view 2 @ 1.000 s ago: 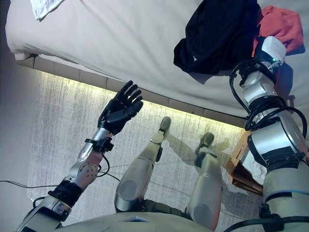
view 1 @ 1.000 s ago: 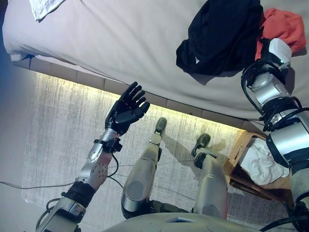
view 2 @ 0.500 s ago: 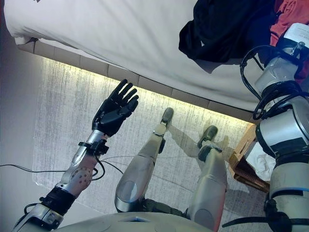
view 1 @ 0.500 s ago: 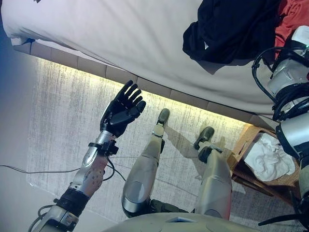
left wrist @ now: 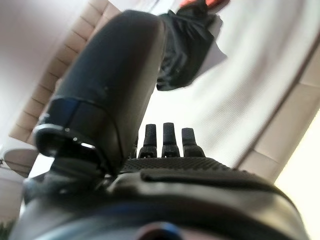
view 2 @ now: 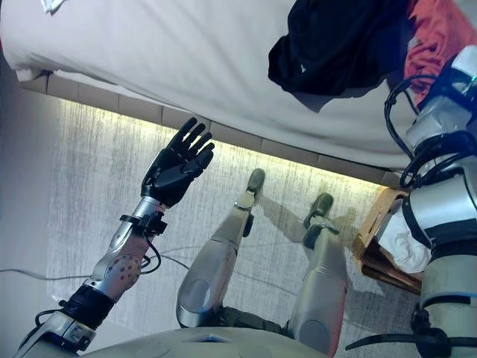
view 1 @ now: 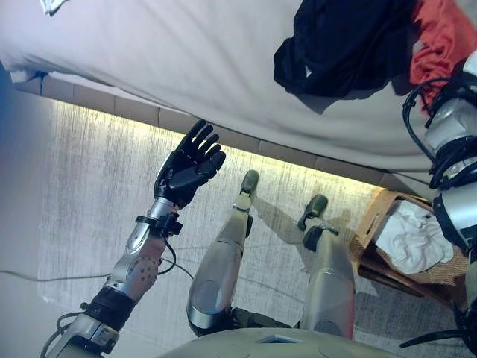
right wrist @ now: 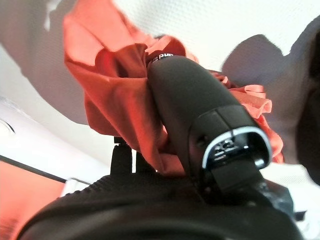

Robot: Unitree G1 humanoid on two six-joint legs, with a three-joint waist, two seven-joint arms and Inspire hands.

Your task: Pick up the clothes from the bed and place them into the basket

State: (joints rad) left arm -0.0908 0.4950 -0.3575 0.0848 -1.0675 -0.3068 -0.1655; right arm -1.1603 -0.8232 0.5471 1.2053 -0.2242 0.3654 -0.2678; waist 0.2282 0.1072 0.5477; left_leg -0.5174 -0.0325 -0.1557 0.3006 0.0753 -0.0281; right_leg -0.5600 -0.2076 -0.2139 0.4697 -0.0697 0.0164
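Orange-red cloth (right wrist: 120,105) is bunched against the right hand (right wrist: 200,115), whose thumb lies over the fabric with folds gathered beneath it, so this hand grips the garment. Seen from the head, that orange-red garment (view 1: 440,41) sits on the pale bed (view 1: 186,60) at about 2 o'clock, at the far right edge of the scene, with the right arm reaching up to it from 4 o'clock.

Just beside it, toward 1 o'clock, a black garment (view 1: 343,45) lies crumpled on the bed, touching the orange one along its right side. The corner of a white cloth (view 1: 54,4) shows at 11 o'clock at the top edge of the scene.

The left hand (view 1: 190,165) is raised over the pale rug (view 1: 89,186) near the centre, below the bed's lit edge, its fingers straight and spread, holding nothing.

A woven basket (view 1: 373,224) stands on the floor at 4 o'clock, below the bed's edge and well apart from the clothes on the bed. White cloth (view 1: 414,240) already lies inside it.
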